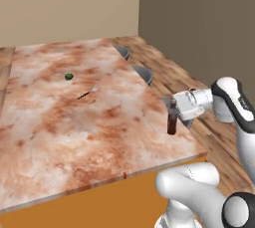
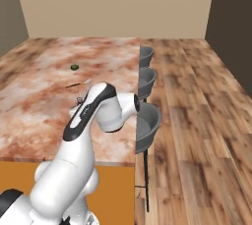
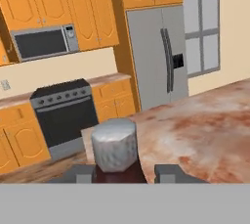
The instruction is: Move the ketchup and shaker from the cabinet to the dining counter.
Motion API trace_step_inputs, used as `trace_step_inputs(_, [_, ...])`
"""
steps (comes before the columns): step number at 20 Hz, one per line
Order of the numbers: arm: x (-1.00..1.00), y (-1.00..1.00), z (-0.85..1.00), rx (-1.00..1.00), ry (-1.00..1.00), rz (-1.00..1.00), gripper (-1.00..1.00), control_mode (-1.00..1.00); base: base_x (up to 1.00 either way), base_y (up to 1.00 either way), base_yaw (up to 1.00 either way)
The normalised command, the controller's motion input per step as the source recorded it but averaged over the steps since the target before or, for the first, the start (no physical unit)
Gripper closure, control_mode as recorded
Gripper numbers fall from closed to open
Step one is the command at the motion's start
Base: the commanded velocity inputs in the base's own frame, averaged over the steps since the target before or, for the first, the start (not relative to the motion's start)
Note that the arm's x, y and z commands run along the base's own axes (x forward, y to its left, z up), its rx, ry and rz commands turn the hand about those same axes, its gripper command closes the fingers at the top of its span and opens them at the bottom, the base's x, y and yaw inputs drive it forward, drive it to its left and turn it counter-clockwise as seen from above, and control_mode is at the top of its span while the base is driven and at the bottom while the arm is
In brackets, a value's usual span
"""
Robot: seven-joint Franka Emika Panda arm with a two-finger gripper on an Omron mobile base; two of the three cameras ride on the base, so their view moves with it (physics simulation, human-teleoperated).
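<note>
— Left base view: what has the gripper (image 1: 173, 111) got?
— The ketchup (image 1: 172, 121); jaws drawn narrow on its neck; the bottle hangs upright below them, base at the dining counter (image 1: 74, 122), near its right edge; whether it touches, I cannot tell.
— And ahead of the fingers?
— In the hand view, the bottle's grey cap (image 3: 114, 145) sits between the fingertips (image 3: 168, 171); marble stretches beyond.

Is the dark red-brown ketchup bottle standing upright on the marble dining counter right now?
Upright. The dark red-brown ketchup bottle stands vertical with its base on the mottled marble dining counter near the right edge, cap up, the tool closed around its neck.
</note>
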Motion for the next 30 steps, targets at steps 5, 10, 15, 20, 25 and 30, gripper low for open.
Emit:
trace_step_inputs(5, [0.4,0.19,-0.43,-0.12,-0.06,-0.07,1.0,-1.0,0.0,0.0,0.0])
trace_step_inputs(10, [0.47,0.09,-0.36,0.01,0.0,-0.05,1.0,-1.0,0.0,0.0,0.0])
trace_step_inputs(15, [0.45,0.02,-0.31,0.1,0.0,-0.02,1.0,-1.0,0.0,0.0,0.0])
trace_step_inputs(20, [0.4,0.08,-0.38,0.03,0.0,-0.01,1.0,-1.0,0.0,0.0,0.0])
trace_step_inputs(25, [0.32,0.01,-0.38,0.02,0.0,0.0,1.0,-1.0,0.0,0.0,0.0])
trace_step_inputs(30, [0.27,0.04,-0.4,0.0,0.0,0.0,1.0,-1.0,0.0,0.0,0.0])
